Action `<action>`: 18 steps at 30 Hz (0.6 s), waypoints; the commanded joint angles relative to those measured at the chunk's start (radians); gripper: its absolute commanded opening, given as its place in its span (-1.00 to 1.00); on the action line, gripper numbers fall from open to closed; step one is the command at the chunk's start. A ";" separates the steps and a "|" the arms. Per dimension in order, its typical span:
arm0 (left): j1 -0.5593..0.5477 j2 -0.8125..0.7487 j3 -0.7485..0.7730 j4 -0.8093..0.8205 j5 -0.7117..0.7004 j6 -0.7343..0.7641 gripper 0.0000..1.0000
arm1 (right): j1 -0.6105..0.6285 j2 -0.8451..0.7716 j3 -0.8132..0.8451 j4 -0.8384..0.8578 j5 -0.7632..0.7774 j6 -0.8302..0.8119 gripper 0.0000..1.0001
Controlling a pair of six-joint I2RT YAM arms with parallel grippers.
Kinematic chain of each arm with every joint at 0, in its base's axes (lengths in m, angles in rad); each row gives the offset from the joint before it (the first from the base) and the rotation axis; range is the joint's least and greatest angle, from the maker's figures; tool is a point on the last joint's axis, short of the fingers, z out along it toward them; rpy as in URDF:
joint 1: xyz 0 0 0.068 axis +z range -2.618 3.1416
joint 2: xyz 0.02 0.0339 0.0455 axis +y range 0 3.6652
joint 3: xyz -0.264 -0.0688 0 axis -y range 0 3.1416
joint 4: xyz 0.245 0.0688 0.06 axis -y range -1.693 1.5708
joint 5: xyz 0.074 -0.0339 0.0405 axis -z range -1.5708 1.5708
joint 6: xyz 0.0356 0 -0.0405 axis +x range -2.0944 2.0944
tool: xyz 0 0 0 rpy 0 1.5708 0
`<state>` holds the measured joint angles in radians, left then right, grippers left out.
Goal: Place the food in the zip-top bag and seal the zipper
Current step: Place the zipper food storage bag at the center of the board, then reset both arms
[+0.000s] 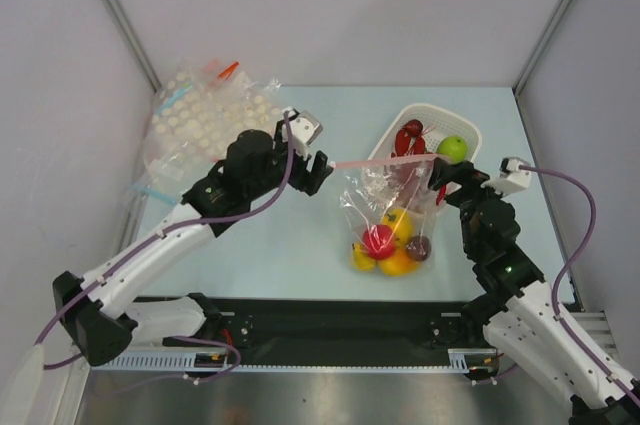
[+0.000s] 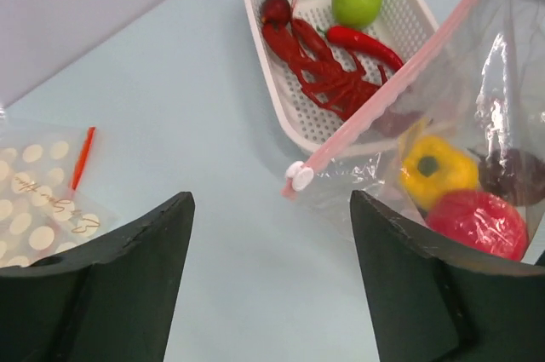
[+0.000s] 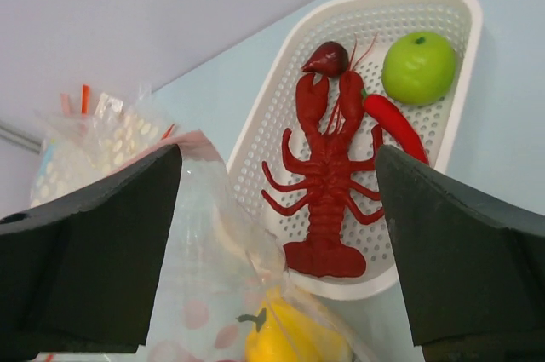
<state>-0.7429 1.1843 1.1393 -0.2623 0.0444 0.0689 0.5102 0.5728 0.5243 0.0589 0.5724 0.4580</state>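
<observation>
The zip-top bag (image 1: pixel 385 195) stands mid-table with its pinkish-red zipper (image 1: pixel 385 159) stretched straight across the top. Inside it lie the yellow pepper (image 1: pixel 398 220), red apple (image 1: pixel 378 240), mango (image 1: pixel 397 263) and purple fruit (image 1: pixel 418 248). The red lobster (image 1: pixel 408 137) and green apple (image 1: pixel 452 149) lie in the white basket (image 1: pixel 430 108). My left gripper (image 1: pixel 322 170) is open and empty at the zipper's left end; the white slider (image 2: pixel 298 176) sits just beyond its fingertips. My right gripper (image 1: pixel 445 177) is open at the zipper's right end, with the bag's plastic (image 3: pixel 204 234) between its wide jaws.
A pile of clear bags printed with white dots (image 1: pixel 205 125) lies at the back left, also in the left wrist view (image 2: pixel 34 200). A red chili (image 2: pixel 366 45) and a small dark piece (image 2: pixel 275 9) share the basket. Enclosure walls stand close behind and at both sides.
</observation>
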 commanded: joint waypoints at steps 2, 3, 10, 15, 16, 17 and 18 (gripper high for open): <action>0.014 -0.181 -0.088 0.176 -0.171 -0.061 0.69 | -0.006 0.013 0.091 -0.054 0.252 0.154 0.99; 0.020 -0.204 -0.102 0.210 -0.216 -0.092 0.91 | -0.004 0.018 0.103 -0.117 0.294 0.191 0.99; 0.057 -0.351 -0.196 0.297 -0.598 -0.135 0.99 | -0.006 -0.007 0.197 -0.427 0.573 0.548 0.99; 0.077 -0.387 -0.222 0.322 -0.710 -0.097 1.00 | -0.006 -0.146 0.240 -0.522 0.627 0.533 1.00; 0.080 -0.390 -0.228 0.325 -0.719 -0.086 0.99 | -0.006 -0.172 0.235 -0.516 0.632 0.513 0.99; 0.082 -0.391 -0.230 0.325 -0.727 -0.072 1.00 | -0.006 -0.198 0.221 -0.448 0.623 0.455 0.99; 0.083 -0.391 -0.231 0.327 -0.736 -0.070 1.00 | -0.006 -0.250 0.204 -0.395 0.615 0.310 1.00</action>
<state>-0.6724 0.7979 0.9211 0.0193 -0.5968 -0.0246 0.5072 0.4080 0.7097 -0.3874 1.0885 0.8970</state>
